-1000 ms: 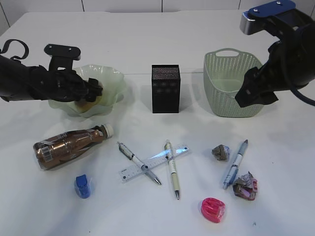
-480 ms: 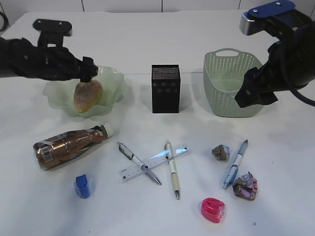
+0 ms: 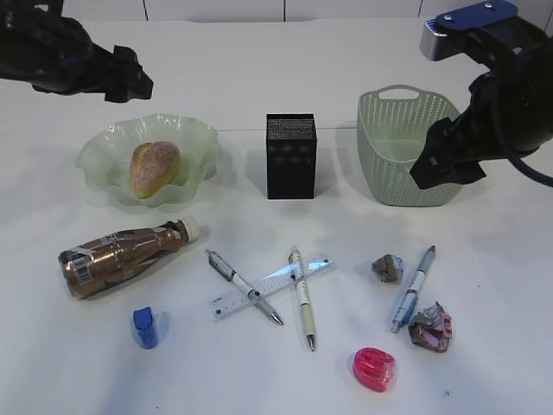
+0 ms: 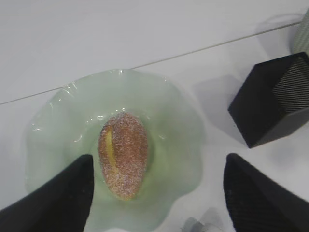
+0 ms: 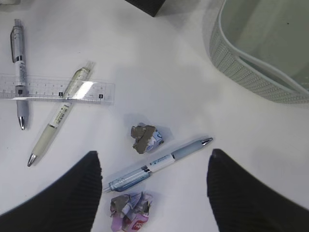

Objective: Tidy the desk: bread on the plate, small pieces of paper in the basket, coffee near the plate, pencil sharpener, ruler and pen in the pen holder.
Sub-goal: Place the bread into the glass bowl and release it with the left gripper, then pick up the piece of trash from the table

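The bread [image 3: 155, 168] lies in the green wavy plate [image 3: 108, 151]; it also shows in the left wrist view [image 4: 122, 154] on the plate [image 4: 58, 130]. My left gripper [image 3: 130, 82] is open and empty, up above the plate at back left. My right gripper [image 3: 445, 164] is open and empty in front of the green basket [image 3: 406, 160]. Below it lie two paper balls [image 5: 146, 137] [image 5: 129, 210] and a blue pen [image 5: 157, 164]. The coffee bottle [image 3: 117, 257] lies on its side. A ruler [image 3: 270, 285], two more pens [image 3: 244, 286] [image 3: 302, 296], a blue sharpener [image 3: 145, 327] and a pink sharpener [image 3: 374, 369] lie at the front.
The black mesh pen holder [image 3: 291, 156] stands between the plate and the basket; it also shows in the left wrist view [image 4: 273, 101]. The ruler [image 5: 58, 89] lies crossed with two pens in the right wrist view.
My left gripper let go of the bread in the plate, then rose and drew back to the left. The right arm has not moved.
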You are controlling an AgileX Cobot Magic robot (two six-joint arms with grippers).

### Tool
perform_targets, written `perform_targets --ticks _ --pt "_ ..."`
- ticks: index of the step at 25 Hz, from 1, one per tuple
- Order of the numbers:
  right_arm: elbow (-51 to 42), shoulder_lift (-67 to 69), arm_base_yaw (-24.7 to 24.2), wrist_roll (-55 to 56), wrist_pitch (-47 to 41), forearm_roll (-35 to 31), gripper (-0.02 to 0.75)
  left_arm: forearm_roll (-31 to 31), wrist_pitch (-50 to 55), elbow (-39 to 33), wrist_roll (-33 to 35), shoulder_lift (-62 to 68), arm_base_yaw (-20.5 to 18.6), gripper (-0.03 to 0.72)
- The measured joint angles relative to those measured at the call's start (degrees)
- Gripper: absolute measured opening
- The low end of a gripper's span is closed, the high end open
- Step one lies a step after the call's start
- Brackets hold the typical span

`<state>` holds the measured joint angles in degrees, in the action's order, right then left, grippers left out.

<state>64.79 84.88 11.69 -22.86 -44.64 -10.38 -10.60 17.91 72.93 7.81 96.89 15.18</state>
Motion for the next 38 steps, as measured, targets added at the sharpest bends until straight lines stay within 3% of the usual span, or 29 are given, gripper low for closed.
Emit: perform_targets --ticks 10,21,31,38 --pt "0.0 0.0 0.0 0.0 -2.9 -0.4 0.533 -0.3 20.5 0.0 2.7 -9.3 5.8 0.587" --pt "0.0 0.0 0.0 -0.1 -11.0 -0.4 0.533 -3.9 41.7 0.0 3.9 -13.7 6.0 0.521" --pt "0.0 -1.5 0.0 0.0 -18.0 -0.4 0.533 -3.9 51.8 0.0 3.9 -19.3 6.0 0.513" --pt "-0.4 -6.1 0.0 2.0 -22.1 -0.2 0.533 -3.9 53.0 0.0 3.9 -25.8 6.0 0.499"
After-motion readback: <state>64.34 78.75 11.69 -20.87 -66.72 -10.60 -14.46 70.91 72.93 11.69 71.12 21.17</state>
